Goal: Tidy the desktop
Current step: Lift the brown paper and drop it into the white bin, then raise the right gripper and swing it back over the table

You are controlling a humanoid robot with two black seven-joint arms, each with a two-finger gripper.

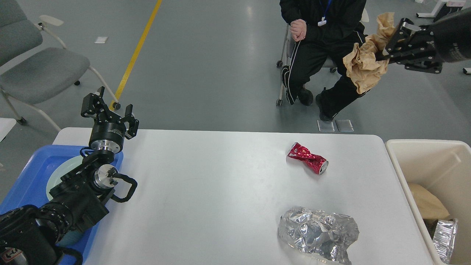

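The desktop [206, 191] fills the middle of the view, with a blue tray [25, 173] at its left end and a beige bin [408, 176] just beside its right end. The right gripper [386, 46] is raised high beyond the far right corner, pinching crumpled brown paper [364, 66], while the left gripper [110, 108] points level forward over the tray's far edge with its fingers spread and nothing between them. A crushed red can [307, 158] and a wad of foil [318, 232] lie apart on the right half of the desktop.

The white counter [206, 191] carries a crushed red can [307, 158] far right of centre, crumpled silver foil [318, 233] near its front edge, and a blue tray [25, 176] at left.
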